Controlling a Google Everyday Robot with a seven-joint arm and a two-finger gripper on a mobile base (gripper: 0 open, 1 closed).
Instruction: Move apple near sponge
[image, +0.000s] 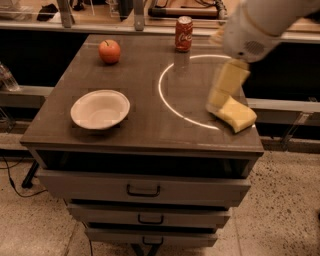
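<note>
The red-orange apple (109, 51) sits at the far left of the dark tabletop (145, 117). The pale yellow sponge (236, 114) lies near the right front corner, far from the apple. My gripper (220, 98) hangs from the white arm (255, 27) that reaches in from the upper right. It is well above the sponge's left end and hides part of it. It holds nothing that I can see.
A red soda can (183, 33) stands at the back, right of centre. A white round bowl (100, 109) sits at the front left. A bright curved light line (167, 100) crosses the top. Drawers (144, 189) are below the front edge.
</note>
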